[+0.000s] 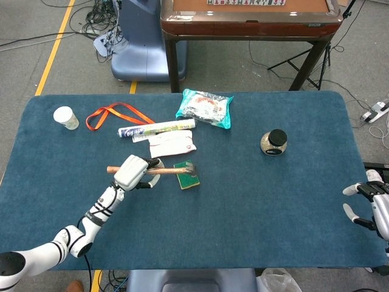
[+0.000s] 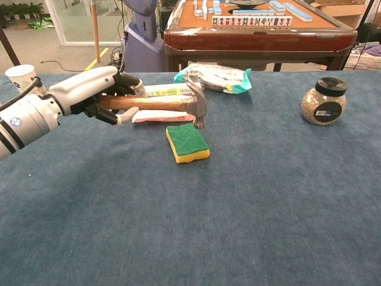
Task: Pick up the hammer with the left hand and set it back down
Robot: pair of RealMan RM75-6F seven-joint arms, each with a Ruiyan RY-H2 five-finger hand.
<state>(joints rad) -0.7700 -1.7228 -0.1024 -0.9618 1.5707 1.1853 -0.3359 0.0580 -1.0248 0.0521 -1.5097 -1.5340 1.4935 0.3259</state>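
The left robot hand [image 2: 98, 89] grips the wooden handle of the hammer [image 2: 169, 105], holding it roughly level and clear of the blue surface [image 2: 238, 202], with the metal head just above the green-and-yellow sponge [image 2: 187, 143]. Behind lie a white tube [image 2: 169, 90] and a snack bag [image 2: 217, 77]. A black-lidded jar [image 2: 324, 101] stands well apart to the right, a paper cup [image 2: 21, 76] at far left.

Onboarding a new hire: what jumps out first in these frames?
The left hand holds a hammer level in the air, its head just above a green sponge near the table's middle. Next, the jar standing alone to the right. The right hand hangs open over the table's right edge.
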